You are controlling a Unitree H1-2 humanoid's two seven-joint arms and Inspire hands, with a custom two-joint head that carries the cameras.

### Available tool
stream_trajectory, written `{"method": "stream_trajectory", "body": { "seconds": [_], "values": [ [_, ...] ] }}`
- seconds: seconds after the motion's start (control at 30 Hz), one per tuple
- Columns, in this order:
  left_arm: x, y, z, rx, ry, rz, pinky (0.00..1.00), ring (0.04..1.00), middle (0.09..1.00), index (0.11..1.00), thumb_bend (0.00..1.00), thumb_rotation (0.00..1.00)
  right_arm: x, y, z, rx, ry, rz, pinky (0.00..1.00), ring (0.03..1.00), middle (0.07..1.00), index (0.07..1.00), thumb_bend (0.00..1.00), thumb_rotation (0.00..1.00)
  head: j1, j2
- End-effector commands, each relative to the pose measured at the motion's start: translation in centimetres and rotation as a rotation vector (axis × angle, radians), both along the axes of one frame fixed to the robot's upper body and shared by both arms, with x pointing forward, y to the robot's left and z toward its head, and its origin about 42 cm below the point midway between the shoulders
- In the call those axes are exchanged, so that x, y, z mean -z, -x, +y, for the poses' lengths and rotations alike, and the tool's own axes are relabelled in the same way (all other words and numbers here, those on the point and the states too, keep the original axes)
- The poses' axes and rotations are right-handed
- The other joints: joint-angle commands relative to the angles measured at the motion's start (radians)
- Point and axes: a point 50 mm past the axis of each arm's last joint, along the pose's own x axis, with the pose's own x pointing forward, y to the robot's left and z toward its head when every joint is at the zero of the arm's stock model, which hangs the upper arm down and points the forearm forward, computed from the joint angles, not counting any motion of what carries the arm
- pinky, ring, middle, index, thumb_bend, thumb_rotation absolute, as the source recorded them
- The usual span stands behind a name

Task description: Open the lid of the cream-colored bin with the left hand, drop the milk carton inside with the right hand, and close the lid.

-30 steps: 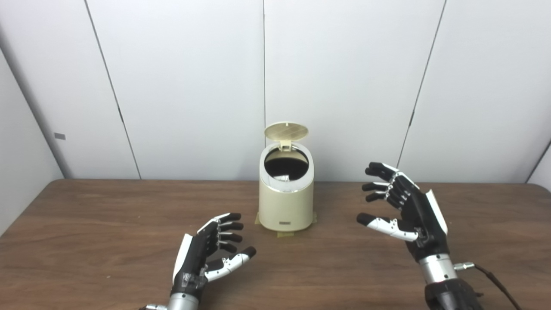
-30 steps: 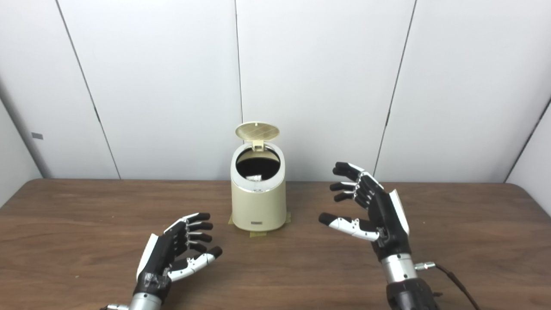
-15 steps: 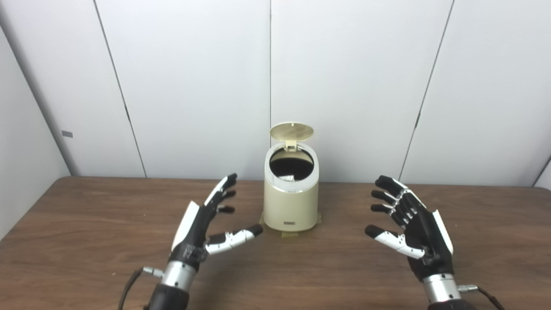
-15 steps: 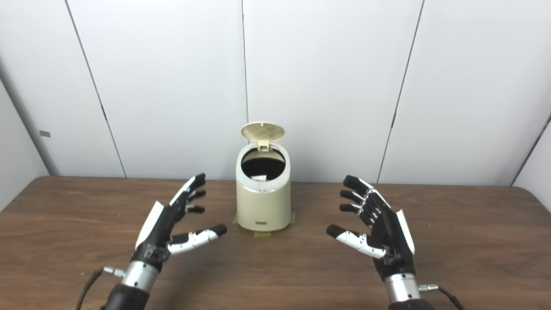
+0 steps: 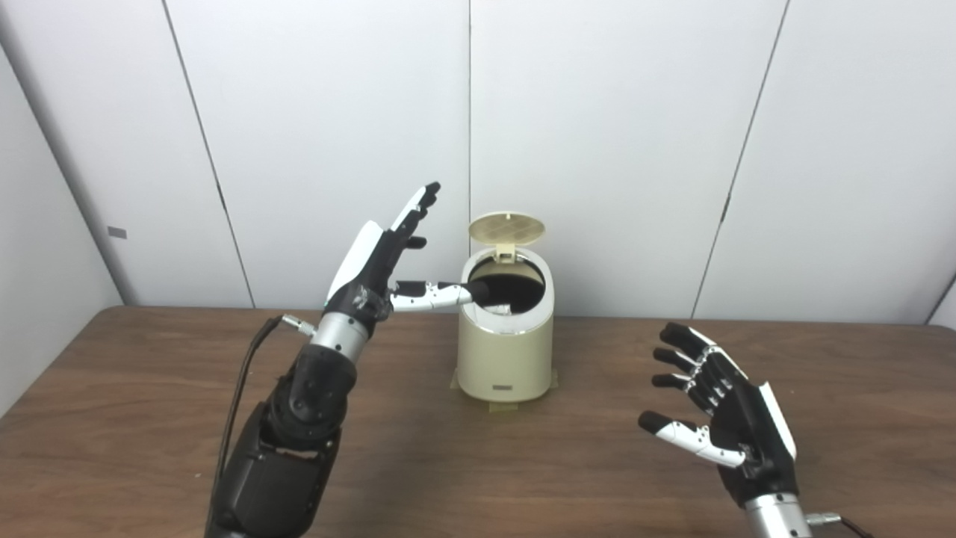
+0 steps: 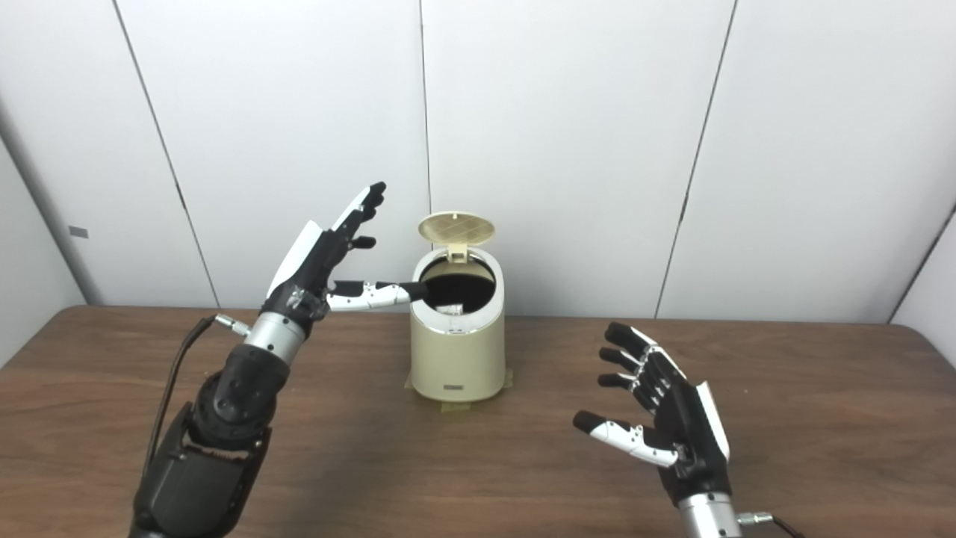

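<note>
The cream-colored bin [image 5: 506, 351] stands at the back middle of the table, its round lid [image 5: 506, 228] tipped up on the rear hinge. Inside the dark opening a pale corner shows, probably the milk carton [image 5: 502, 307]. My left hand [image 5: 385, 258] is raised to the bin's upper left, open, fingers pointing up and thumb reaching over the left rim. My right hand [image 5: 721, 415] hovers low at the front right, open and empty, well apart from the bin.
The brown wooden table [image 5: 149, 418] runs up to white wall panels just behind the bin. Tape patches [image 5: 502, 406] lie under the bin's base. A black cable [image 5: 246, 373] hangs along my left forearm.
My left hand has risen from near the tabletop to the bin's rim height, beside the lid. My right hand has sunk a little and drawn back. The lid has stayed up.
</note>
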Motion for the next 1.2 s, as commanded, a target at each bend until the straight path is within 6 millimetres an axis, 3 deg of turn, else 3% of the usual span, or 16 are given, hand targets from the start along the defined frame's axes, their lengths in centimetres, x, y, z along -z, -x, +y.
{"method": "stream_trajectory", "body": {
  "seconds": [0.0,0.2,0.4,0.67,0.77,0.97,1.17],
  "values": [
    [-4.4,-1.2,-0.7,0.008,-0.045,-0.113,0.82,0.964,0.968,1.0,0.92,0.35,-2.4,-0.6,0.3,-0.017,-0.015,-0.107,0.64,0.784,0.83,0.793,0.76,0.22,0.0,0.0],
    [-6.5,-3.2,-2.6,0.025,-0.153,-0.103,0.82,0.971,0.972,0.985,0.94,0.33,-2.7,-0.5,0.8,-0.056,-0.013,-0.117,0.64,0.787,0.853,0.803,0.8,0.23,-0.006,-0.007],
    [-7.4,-4.4,-3.5,0.058,-0.252,-0.098,0.81,0.964,0.978,0.956,0.95,0.34,-3.2,-0.2,1.5,-0.082,-0.018,-0.129,0.64,0.793,0.857,0.798,0.81,0.22,-0.013,-0.011],
    [-7.1,-4.4,-4.5,0.136,-0.312,-0.097,0.88,0.913,0.854,0.797,0.95,0.29,-3.3,-0.2,1.8,-0.074,-0.029,-0.129,0.63,0.797,0.855,0.795,0.79,0.21,-0.023,-0.009],
    [-6.6,-4.2,-4.7,0.165,-0.332,-0.096,0.84,0.882,0.818,0.763,0.94,0.27,-3.2,-0.3,1.9,-0.073,-0.048,-0.126,0.63,0.8,0.852,0.79,0.79,0.21,-0.026,-0.008],
    [-5.6,-3.7,-4.5,0.181,-0.355,-0.086,0.78,0.835,0.783,0.734,0.94,0.27,-3.4,-0.3,2.0,-0.071,-0.062,-0.12,0.62,0.802,0.848,0.787,0.79,0.21,-0.028,-0.004],
    [-5.6,-3.2,-3.9,0.19,-0.367,-0.088,0.85,0.856,0.785,0.732,0.93,0.26,-3.3,-0.3,2.1,-0.065,-0.062,-0.108,0.63,0.801,0.843,0.79,0.81,0.23,-0.034,0.001]
  ]
}}
